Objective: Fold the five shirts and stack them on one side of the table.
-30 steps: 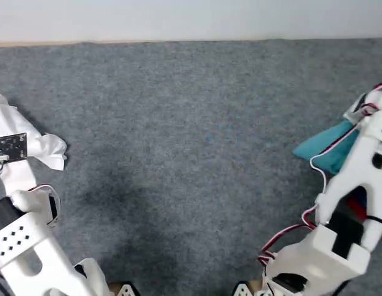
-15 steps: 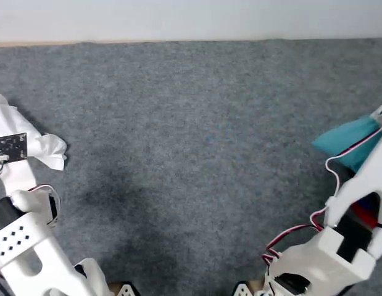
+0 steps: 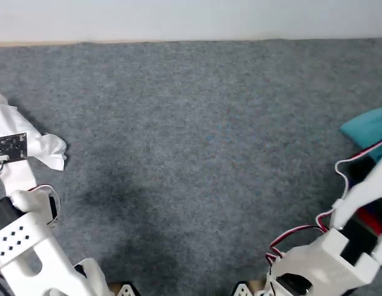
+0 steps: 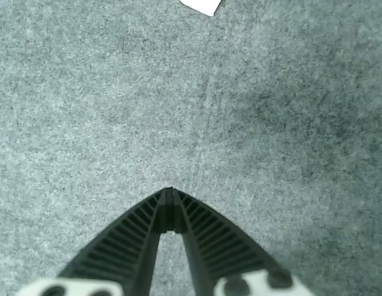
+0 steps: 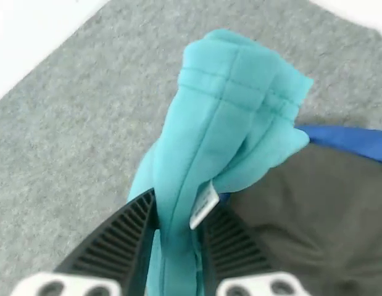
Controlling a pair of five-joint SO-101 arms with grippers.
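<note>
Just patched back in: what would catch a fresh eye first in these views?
The teal shirt, bunched and clamped in the right gripper, is held over a dark garment and a blue one at the table's right edge. At the left edge lies a crumpled white shirt, while the left gripper is shut over bare grey felt.

My left arm is sitting at the near left corner of the table (image 3: 203,154), with my left gripper (image 4: 171,206) hanging closed just above bare table. A loose shirt (image 3: 27,145) is lying at the left edge, just behind that arm. At the right edge I am gripping a bunched shirt (image 5: 228,123) in my right gripper (image 5: 178,206). It is hanging over a flat shirt (image 5: 302,228), and a fourth shirt (image 5: 351,140) is lying against that one
</note>
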